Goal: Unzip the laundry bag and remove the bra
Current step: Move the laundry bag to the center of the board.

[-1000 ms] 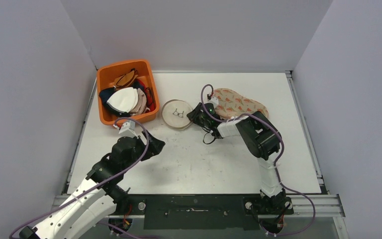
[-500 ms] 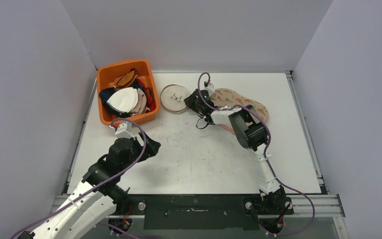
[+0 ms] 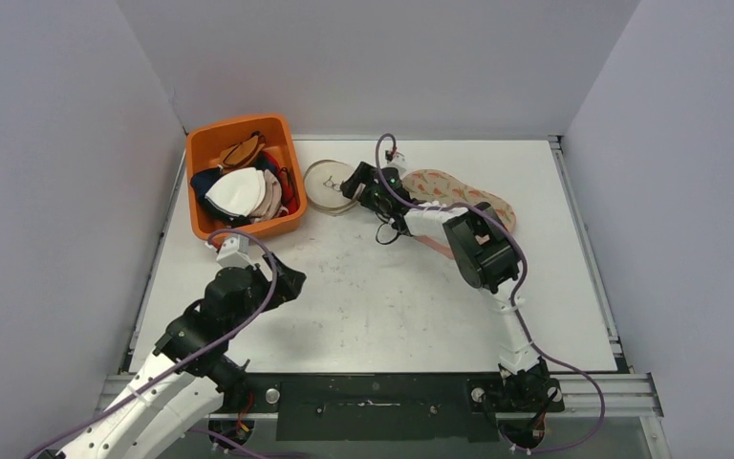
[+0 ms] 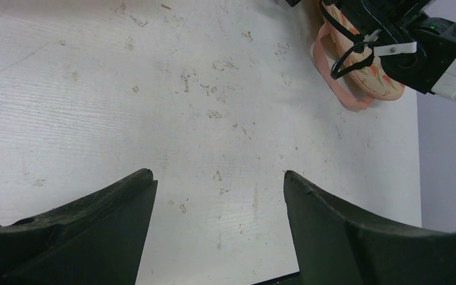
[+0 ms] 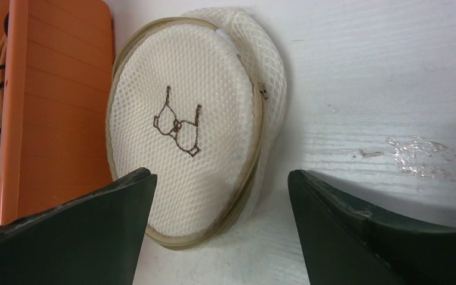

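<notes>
As right pincer (image 5: 221, 176) gapes, laundry bag (image 5: 181, 89) lies ahead.

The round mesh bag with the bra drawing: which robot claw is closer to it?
The right. The right gripper is just beside the mesh laundry bag, jaws open toward it. The left gripper is far back toward the robot's base, open over the table.
</notes>
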Robot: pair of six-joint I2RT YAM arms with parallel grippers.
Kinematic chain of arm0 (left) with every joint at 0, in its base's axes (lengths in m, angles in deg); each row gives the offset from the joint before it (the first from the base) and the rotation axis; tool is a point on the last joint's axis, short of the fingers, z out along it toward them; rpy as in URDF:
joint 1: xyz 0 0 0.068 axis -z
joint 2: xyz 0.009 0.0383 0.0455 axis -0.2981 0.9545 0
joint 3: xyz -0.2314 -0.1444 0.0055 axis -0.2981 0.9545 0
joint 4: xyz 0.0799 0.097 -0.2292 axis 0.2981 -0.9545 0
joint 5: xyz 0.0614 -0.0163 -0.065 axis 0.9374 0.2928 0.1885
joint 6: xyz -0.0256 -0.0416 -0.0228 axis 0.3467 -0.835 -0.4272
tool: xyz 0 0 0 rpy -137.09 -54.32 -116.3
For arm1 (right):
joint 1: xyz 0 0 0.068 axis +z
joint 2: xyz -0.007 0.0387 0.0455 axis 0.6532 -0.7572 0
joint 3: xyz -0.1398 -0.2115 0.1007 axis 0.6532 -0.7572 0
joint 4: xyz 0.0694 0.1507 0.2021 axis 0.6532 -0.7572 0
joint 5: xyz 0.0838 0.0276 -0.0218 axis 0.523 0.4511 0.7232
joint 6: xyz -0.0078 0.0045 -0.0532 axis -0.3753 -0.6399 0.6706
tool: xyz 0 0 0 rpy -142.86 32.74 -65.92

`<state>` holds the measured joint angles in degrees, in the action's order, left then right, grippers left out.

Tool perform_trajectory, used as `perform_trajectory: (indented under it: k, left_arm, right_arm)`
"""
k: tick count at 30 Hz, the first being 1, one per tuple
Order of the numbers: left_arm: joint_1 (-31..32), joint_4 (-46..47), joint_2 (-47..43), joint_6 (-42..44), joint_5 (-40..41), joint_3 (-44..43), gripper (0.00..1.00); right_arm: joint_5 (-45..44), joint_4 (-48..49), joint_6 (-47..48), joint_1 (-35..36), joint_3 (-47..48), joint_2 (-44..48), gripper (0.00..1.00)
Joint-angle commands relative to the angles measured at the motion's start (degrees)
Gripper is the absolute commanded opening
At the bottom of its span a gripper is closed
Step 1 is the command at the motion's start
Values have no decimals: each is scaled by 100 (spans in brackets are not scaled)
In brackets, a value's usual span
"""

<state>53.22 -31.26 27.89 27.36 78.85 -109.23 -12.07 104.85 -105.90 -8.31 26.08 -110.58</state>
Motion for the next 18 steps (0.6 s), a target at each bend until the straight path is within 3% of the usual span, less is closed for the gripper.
perform_trajectory:
  k: [1,3,5,10,12,15,18]
  left_arm:
    - [-37,93,-130,77,-7,-133,78]
    - [-37,97,-170,79,-30,-108,82]
    - [-37,89,-199,88,-39,-112,84]
    - [-44,153,-173,154,-32,-151,94]
    - [-52,200,-129,64,-7,-152,100]
    - [-87,592,-89,-350,45,59,96]
    - [-109,1467,-75,-370,-397,460,96]
  right_arm:
    - [226,-570,478,8,-190,797,91]
    - [266,-832,758,26,-163,1144,99]
    - [255,-1064,984,36,-214,1638,91]
    - [29,-1615,1577,57,-704,2906,90]
    - [-296,-1652,1741,53,-1213,3538,90]
    - [-1184,-1649,1667,67,-2329,4579,91]
    - [-1941,-1533,1635,-11,-3477,5638,91]
